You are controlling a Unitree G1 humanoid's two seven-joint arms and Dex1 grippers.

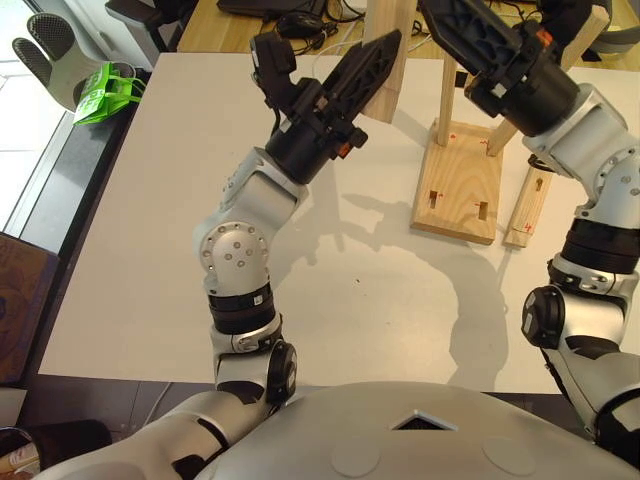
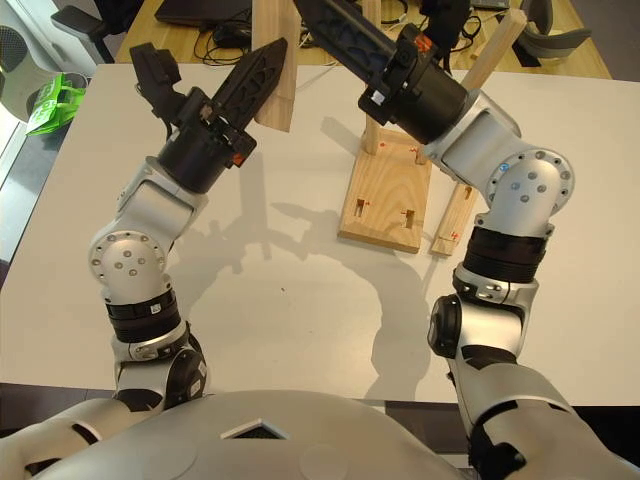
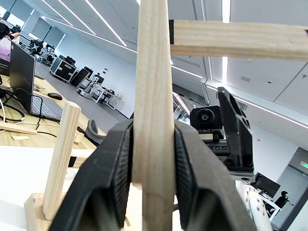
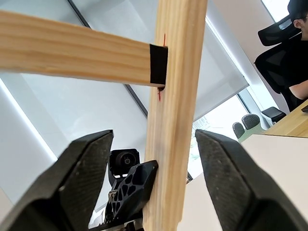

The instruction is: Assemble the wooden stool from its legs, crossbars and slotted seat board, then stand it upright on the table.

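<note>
**woodnoob:** so what have you got in your hands right now?

**G1:** My left gripper (image 3: 153,127) is clamped tight on a leg (image 3: 154,57), pads pressed on both sides, holding it upright above the far side of the table (image 1: 150,250). A crossbar (image 4: 72,48) meets that leg higher up, its black-tipped end butted against it at a red mark. My right gripper (image 4: 154,139) is up there too, spread wide with a finger on each side of the leg and not touching it.

**woodnoob:** and the seat?

**G1:** The seat board (image 1: 460,190) lies flat on the table, slots up, just right of the piece I'm holding. A second leg (image 1: 447,95) stands in its far end. A loose stick (image 1: 528,205) lies flat right beside the board's right edge. There's another angled bit of wood behind my right arm, but I can't tell what it's resting on.
</note>
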